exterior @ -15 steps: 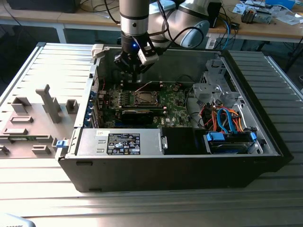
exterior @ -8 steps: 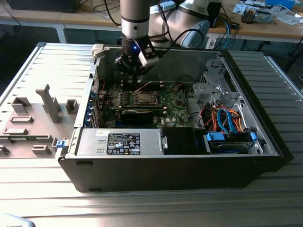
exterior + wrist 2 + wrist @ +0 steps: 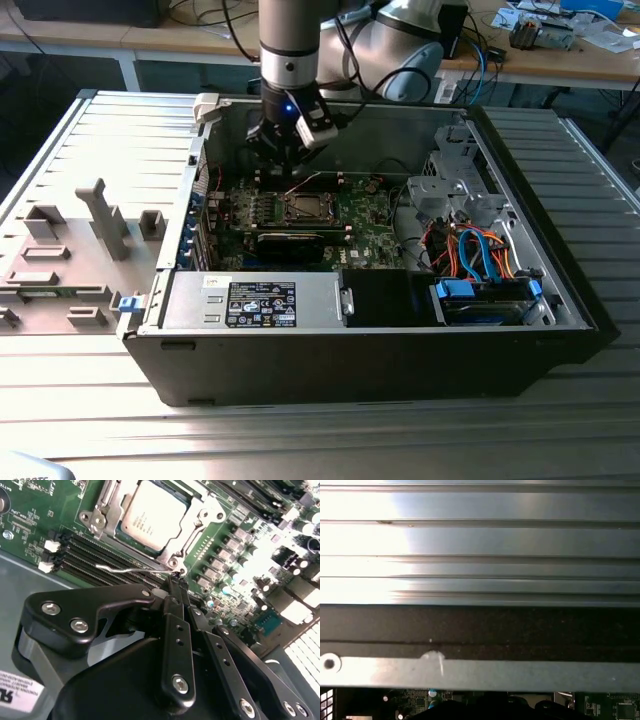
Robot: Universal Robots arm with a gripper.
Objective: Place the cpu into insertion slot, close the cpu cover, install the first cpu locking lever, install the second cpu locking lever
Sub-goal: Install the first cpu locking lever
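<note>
The cpu [image 3: 152,515], a silvery-tan square, lies in the insertion slot [image 3: 305,207] on the green board. The cpu cover [image 3: 197,527], a metal frame, lies down around it. A thin silver locking lever [image 3: 125,570] runs along one side of the socket, over the dark memory slots. In the second wrist view my gripper [image 3: 175,580] has its black fingers [image 3: 170,630] pressed together, and their tips meet the lever's end at the socket corner. In the exterior view the gripper [image 3: 290,165] hangs inside the open computer case, just behind the socket.
Black memory slots [image 3: 85,555] run beside the socket. A power supply [image 3: 260,300] fills the case front, and a drive cage with blue and orange cables [image 3: 480,260] sits at the exterior view's right. Grey fixture blocks [image 3: 100,215] stand on the ribbed table. The case wall [image 3: 480,625] is close.
</note>
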